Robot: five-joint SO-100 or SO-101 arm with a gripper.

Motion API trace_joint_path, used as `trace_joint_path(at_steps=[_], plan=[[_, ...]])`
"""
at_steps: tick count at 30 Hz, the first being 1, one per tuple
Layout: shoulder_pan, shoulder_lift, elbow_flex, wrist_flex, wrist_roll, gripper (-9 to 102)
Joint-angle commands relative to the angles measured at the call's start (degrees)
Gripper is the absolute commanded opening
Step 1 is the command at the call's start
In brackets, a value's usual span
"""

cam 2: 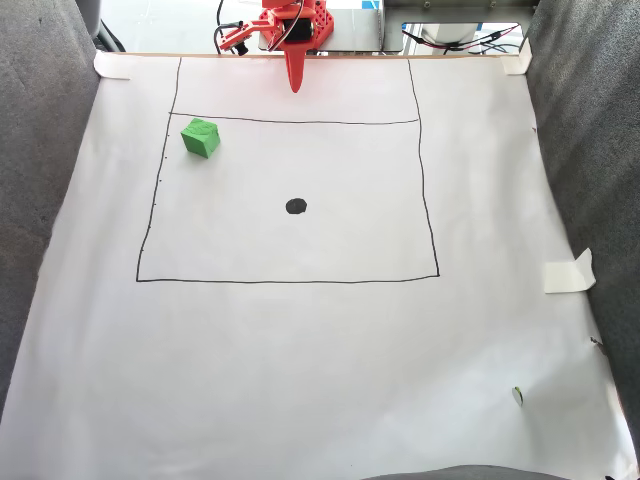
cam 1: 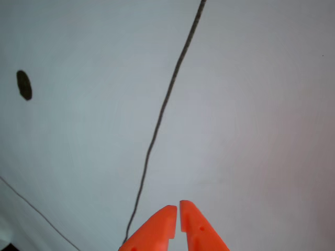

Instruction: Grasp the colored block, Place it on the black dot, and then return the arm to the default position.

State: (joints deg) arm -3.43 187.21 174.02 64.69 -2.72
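We see pincer [cam 1: 178, 208] tips nearly together, holding nothing, green block [cam 2: 200, 137] near drawn square's top-left corner in fixed view, black dot [cam 2: 296, 206] bare, well apart.

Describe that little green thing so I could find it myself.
In the fixed view, a white paper sheet bears a drawn rectangle. Look in its upper-left corner, just under the top line: the green block sits there, left of the black dot. It is the only coloured, raised thing on the sheet.
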Motion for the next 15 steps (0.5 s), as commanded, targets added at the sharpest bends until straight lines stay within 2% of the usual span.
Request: trace_joint_path(at_steps=[1, 5, 15], plan=[[0.26, -1.05, -3.34, -1.05, 0.26, 0], [1.49, -8.61, -7.82, -2.9, 0.7, 0], [10.63, -36.3, -36.65, 5.98, 6.86, 0]])
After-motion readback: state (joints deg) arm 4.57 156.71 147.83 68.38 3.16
